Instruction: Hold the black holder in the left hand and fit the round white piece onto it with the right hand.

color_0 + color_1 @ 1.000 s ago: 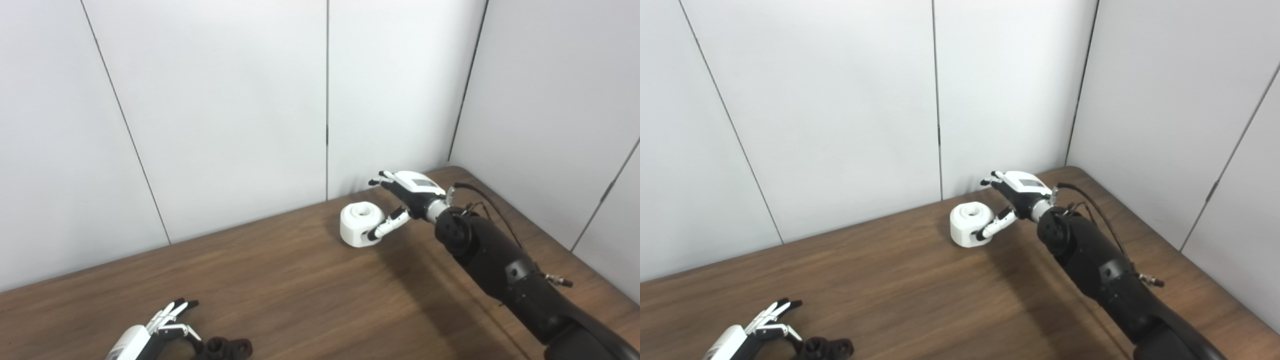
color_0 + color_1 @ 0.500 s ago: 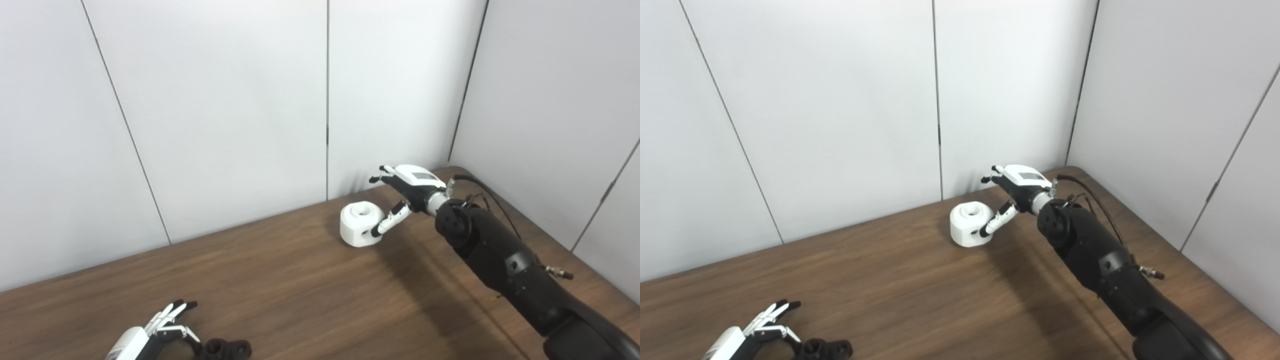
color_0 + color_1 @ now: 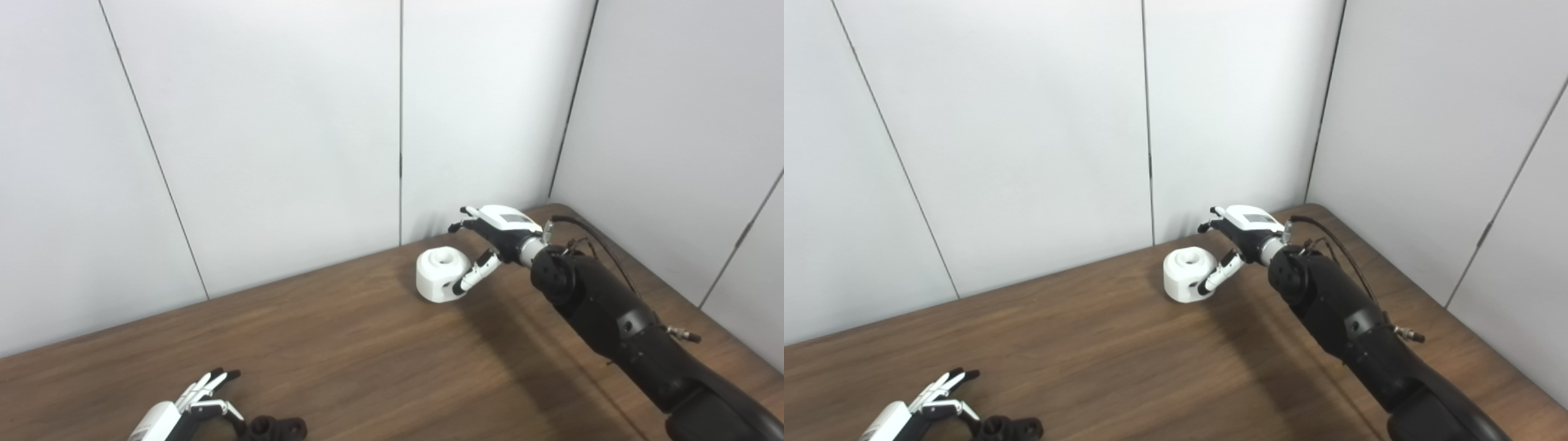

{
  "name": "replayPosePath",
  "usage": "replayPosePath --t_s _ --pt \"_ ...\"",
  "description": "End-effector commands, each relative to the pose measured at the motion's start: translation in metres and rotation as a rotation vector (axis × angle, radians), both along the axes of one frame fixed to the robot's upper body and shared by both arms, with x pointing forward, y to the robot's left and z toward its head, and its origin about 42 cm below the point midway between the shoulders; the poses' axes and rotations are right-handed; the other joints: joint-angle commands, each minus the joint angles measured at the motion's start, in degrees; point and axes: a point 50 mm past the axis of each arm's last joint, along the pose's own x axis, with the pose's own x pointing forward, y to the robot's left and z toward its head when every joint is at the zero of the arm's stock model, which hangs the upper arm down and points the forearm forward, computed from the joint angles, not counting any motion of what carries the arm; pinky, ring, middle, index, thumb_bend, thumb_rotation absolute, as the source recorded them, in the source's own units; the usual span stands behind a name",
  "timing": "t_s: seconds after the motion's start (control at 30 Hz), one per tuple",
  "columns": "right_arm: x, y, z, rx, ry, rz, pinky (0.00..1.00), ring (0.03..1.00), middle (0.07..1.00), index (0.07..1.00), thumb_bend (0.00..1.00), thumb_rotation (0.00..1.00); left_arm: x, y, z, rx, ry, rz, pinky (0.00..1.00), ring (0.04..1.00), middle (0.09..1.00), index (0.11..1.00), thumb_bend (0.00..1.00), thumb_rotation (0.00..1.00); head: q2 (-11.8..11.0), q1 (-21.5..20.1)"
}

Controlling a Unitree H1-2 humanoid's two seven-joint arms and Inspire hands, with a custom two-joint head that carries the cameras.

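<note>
My right hand (image 3: 493,236) was spread beside the white piece (image 3: 440,273) at the far table (image 3: 367,343) edge, thumb touching it. I judged this the reach; closing came next. My left hand (image 3: 184,409), fingers apart, lay beside the black holder (image 3: 275,427).

Right hand (image 3: 490,236) spread beside round white piece (image 3: 440,273), thumb at its side; left hand (image 3: 184,407) fingers apart, next to black holder (image 3: 275,427) on table (image 3: 367,355).

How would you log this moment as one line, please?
left hand: open beside black holder | right hand: open at round white piece | both parts on table
</note>
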Motion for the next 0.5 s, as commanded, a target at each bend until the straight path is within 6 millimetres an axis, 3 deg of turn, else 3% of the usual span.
replayPosePath --t_s 0.0,0.17,0.27,0.43,0.47 --pt "0.0065 -0.0019 0.0381 -0.021 -0.09 0.031 0.87 1.0 1.0 0.832 1.0 0.39 -0.0026 0.0151 -0.0021 0.063 0.027 0.005 1.0 1.0 0.951 0.481 0.51 0.05 0.08 -0.07" --pt "0.0053 -0.0007 0.0383 -0.019 -0.087 0.042 0.88 1.0 1.0 0.809 1.0 0.37 -0.0029 0.0154 -0.0022 0.06 0.022 0.006 1.0 1.0 0.95 0.48 0.51 0.05 0.11 -0.01" --pt "0.0039 -0.0005 0.0377 -0.009 -0.107 0.05 0.87 0.997 1.0 0.746 0.94 0.3 -0.0032 0.0157 -0.0025 0.061 0.023 0.008 1.0 1.0 0.951 0.481 0.51 0.05 0.1 0.1" --pt "0.002 0.0006 0.0339 0.008 -0.173 0.059 0.81 0.956 0.923 0.6 0.78 0.18 -0.0036 0.0163 -0.0025 0.057 0.023 0.011 1.0 1.0 0.951 0.481 0.51 0.05 0.22 0.29" --pt "0.0018 0.0013 0.0328 0.011 -0.186 0.058 0.82 0.954 0.913 0.546 0.65 0.16 -0.0037 0.0167 -0.0027 0.056 0.023 0.011 1.0 1.0 0.951 0.481 0.51 0.05 0.24 0.32"
